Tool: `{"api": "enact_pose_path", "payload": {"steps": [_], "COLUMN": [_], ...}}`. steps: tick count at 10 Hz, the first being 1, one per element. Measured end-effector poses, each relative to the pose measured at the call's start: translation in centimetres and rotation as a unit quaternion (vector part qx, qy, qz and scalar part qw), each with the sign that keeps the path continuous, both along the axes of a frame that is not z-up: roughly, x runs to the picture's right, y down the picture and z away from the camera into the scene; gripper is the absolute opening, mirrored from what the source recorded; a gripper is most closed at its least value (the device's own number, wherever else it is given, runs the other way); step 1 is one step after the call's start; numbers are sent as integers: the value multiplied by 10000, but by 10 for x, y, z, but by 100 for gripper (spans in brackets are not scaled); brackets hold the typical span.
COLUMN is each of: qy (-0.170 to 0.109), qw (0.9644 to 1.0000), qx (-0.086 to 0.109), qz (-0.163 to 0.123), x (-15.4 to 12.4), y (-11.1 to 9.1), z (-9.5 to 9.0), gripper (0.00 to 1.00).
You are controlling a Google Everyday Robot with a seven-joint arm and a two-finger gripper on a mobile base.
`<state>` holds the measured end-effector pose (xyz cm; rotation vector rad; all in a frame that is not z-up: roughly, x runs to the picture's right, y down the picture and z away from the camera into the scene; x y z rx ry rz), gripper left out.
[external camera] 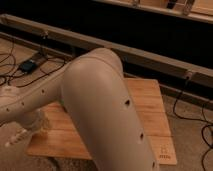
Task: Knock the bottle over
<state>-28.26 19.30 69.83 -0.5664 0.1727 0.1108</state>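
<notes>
We see the end effector (17,136) at the lower left of the frame, just off the left edge of the wooden surface (150,107); we cannot tell its finger state. The arm (100,105) fills the centre, hiding the bottle from us.

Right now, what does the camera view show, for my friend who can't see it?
A big pale robot arm blocks most of a wooden table. Its gripper hangs at the table's left edge. No bottle shows; cables lie on the floor.
</notes>
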Motion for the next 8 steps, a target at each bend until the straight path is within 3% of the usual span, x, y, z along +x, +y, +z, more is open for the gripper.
{"api": "enact_pose_path", "payload": {"steps": [2,3,6,8], "qy": [-8,-42,14,54], "qw": [9962,9913,9711,9584], "qx": [191,275,455,498], "qz": [850,1285,2344,2811], "x": [19,30,76,97], "y": [-18,-31,-81,-102], "z": [-8,-10,7,23], "gripper": [0,0,0,0]}}
